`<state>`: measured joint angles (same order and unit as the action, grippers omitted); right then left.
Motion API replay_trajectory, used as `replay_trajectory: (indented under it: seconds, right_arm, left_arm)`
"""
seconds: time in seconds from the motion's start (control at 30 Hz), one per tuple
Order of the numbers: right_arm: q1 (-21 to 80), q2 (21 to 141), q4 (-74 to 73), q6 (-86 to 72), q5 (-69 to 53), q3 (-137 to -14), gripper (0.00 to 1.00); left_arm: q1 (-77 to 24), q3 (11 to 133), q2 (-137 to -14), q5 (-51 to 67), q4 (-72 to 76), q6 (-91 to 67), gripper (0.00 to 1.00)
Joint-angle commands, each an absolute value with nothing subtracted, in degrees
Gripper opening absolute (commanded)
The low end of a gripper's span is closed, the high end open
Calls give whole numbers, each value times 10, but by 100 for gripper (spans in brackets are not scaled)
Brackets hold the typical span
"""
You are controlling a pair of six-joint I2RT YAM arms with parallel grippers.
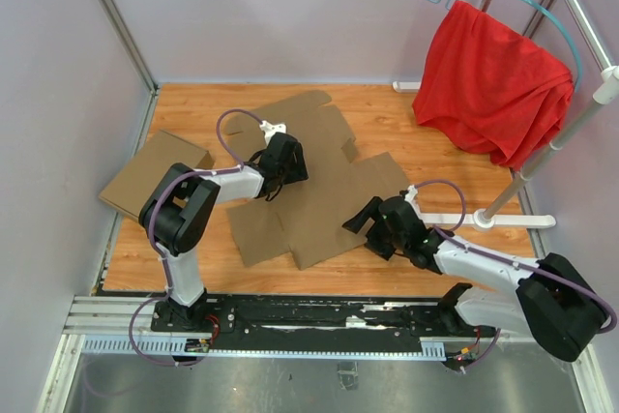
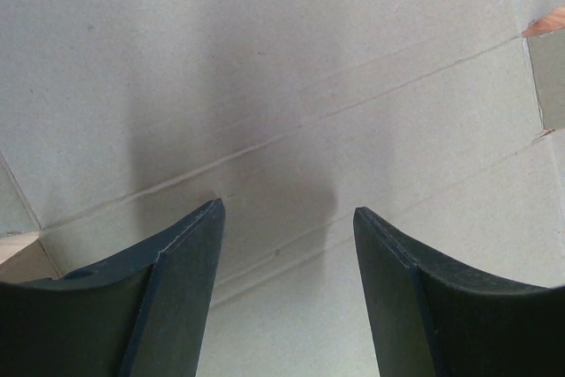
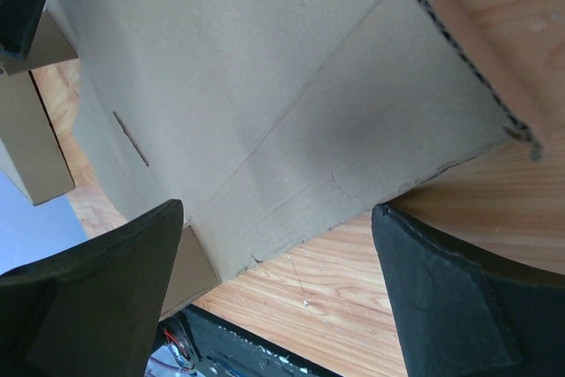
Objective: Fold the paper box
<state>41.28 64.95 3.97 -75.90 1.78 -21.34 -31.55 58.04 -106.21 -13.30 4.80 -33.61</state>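
The paper box [image 1: 319, 191] lies unfolded as a large brown die-cut cardboard sheet on the wooden table. My left gripper [image 1: 288, 171] hovers over the sheet's left part, open. In the left wrist view the creased cardboard [image 2: 291, 68] fills the frame past the left gripper [image 2: 287, 209], with nothing between the fingers. My right gripper [image 1: 368, 228] is at the sheet's near right edge, open. In the right wrist view the right gripper [image 3: 276, 214] straddles the edge of a flap of the paper box [image 3: 265, 86], one finger over cardboard and one over bare wood, touching nothing.
A finished tan cardboard box [image 1: 153, 176] sits at the table's left edge, also seen as the tan box [image 3: 31, 143]. A red cloth [image 1: 488, 84] hangs on a hanger at the back right, above a white stand [image 1: 503, 220]. Bare wooden table [image 3: 415, 297] lies near the front rail.
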Motion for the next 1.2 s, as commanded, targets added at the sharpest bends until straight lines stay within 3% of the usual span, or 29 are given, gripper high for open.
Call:
replay_trajectory:
  seconds: [0.0, 0.37, 0.77, 0.9, 1.17]
  right_arm:
    - [422, 675, 16, -754, 43, -208, 90]
    - [422, 643, -44, -695, 71, -275, 90]
    - [421, 716, 36, -677, 36, -291, 89]
    - [422, 731, 1, -674, 25, -320, 89]
    - [423, 710, 93, -675, 28, -291, 89]
  left_arm:
    - [-315, 542, -1087, -93, -30, -352, 67]
    - [-315, 530, -1082, -84, -23, -355, 66]
    - [-315, 524, -1083, -80, -16, -354, 66]
    - [-315, 520, -1086, -80, -14, -353, 66]
    - [-315, 515, -1091, -72, -4, -358, 66]
